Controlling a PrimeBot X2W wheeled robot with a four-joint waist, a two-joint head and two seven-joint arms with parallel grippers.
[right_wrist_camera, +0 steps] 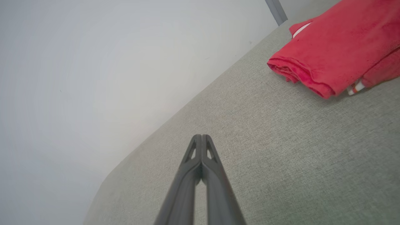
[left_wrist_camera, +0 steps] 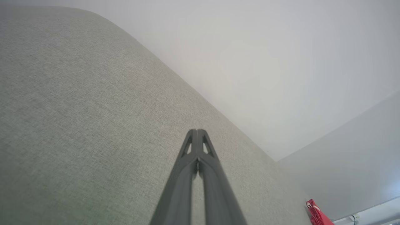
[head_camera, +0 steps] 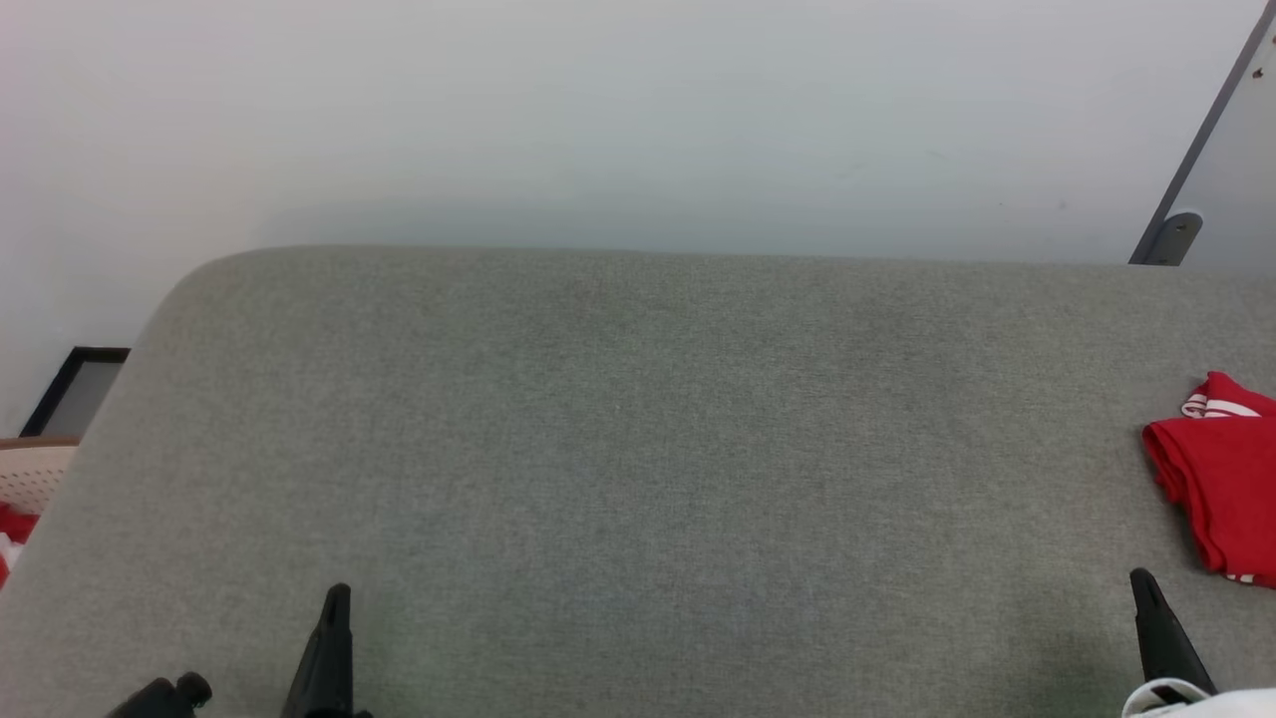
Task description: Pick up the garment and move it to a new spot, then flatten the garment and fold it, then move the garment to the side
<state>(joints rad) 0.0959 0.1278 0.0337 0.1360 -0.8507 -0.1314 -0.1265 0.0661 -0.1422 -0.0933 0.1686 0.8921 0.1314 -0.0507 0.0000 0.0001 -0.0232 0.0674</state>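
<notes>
The garment [head_camera: 1221, 477] is bright red with white striped trim. It lies folded in a compact stack at the right edge of the grey fabric surface [head_camera: 638, 449]. In the right wrist view the garment [right_wrist_camera: 337, 43] sits at the upper right, apart from my fingers. My right gripper [head_camera: 1142, 580] is shut and empty near the front right, a short way in front of the garment. At the front left my left gripper [head_camera: 337, 594] is shut too, holding nothing. Both wrist views show the fingers pressed together, left gripper [left_wrist_camera: 197, 131], right gripper [right_wrist_camera: 201, 136].
A beige perforated basket [head_camera: 35, 474] with red cloth stands off the surface's left edge. A dark-framed panel [head_camera: 75, 389] leans against the white wall [head_camera: 598, 120]. A grey metal post [head_camera: 1191, 170] rises at the back right. The surface's far-left corner is rounded.
</notes>
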